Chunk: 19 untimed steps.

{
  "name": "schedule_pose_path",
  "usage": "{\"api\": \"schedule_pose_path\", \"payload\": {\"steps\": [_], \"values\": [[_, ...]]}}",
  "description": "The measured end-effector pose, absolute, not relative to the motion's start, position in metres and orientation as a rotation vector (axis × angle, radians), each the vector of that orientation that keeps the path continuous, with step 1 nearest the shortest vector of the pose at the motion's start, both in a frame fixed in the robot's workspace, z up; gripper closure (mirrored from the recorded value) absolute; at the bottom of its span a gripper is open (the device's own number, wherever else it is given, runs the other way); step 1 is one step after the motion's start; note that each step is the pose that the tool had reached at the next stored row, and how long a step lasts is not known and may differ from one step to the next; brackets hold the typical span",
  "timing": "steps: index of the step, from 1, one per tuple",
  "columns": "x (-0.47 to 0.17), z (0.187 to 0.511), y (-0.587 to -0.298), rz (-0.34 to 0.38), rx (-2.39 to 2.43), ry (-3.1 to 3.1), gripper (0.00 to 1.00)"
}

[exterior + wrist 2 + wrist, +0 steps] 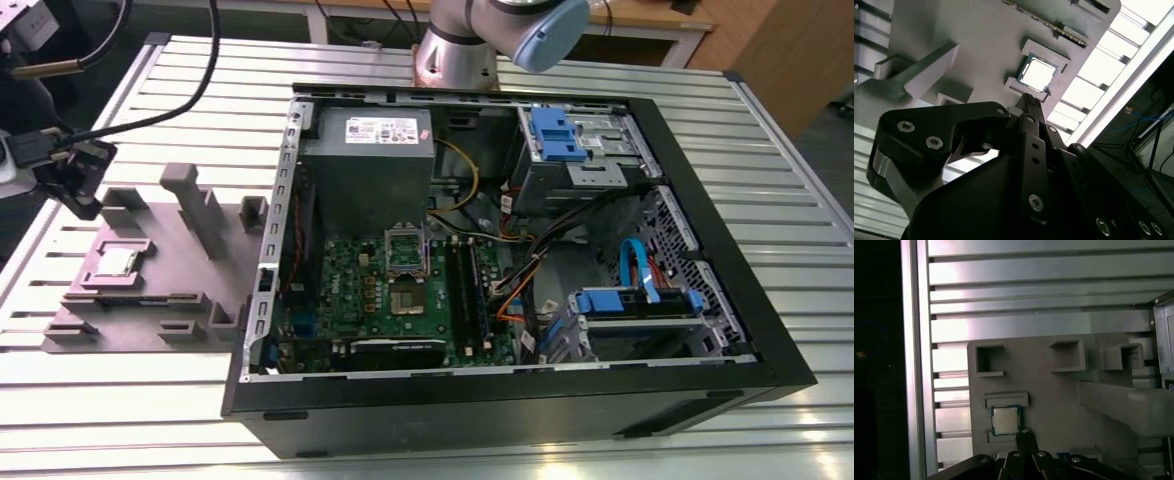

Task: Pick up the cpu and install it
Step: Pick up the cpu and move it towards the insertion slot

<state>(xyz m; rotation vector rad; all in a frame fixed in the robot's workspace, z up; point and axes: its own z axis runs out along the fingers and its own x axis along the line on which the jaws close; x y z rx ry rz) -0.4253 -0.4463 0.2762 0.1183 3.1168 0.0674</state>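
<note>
The exterior view took in the whole bench. The open computer case (534,250) filled the middle of the frame, with the green motherboard (387,310) flat inside it and the socket frame (404,250) on the board. The arm's base (461,45) stood at top centre. Toward the exterior view's left, the grey tray (174,290) sat on the slatted metal table (134,400). The cpu (118,262) lay flat in a recess of that tray, at the left middle of the frame and well apart from the socket. The gripper (80,200) hung at the far left edge, above and just left of the chip, apart from it (the wrist behind it ran off the frame).

Both wrist views gave the close look. There the cpu (1005,419) (1038,74) was a small square with a pale silvery top and a darker rim, seated between two raised lips of the tray. The gripper (1026,436) (1026,100) pointed toward the chip's edge, though its height above the tray could not be judged. Its fingers (1022,440) looked pressed together, with nothing between them.

In the second wrist view the gripper's black body hid much of the tray. Glare on the chip's top washed out any surface detail.
</note>
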Motion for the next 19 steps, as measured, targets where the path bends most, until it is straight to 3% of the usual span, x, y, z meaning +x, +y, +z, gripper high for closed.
{"api": "schedule_pose_path", "payload": {"steps": [19], "values": [[-0.426,0.26,-0.45,0.067,0.118,3.118,0.9]]}}
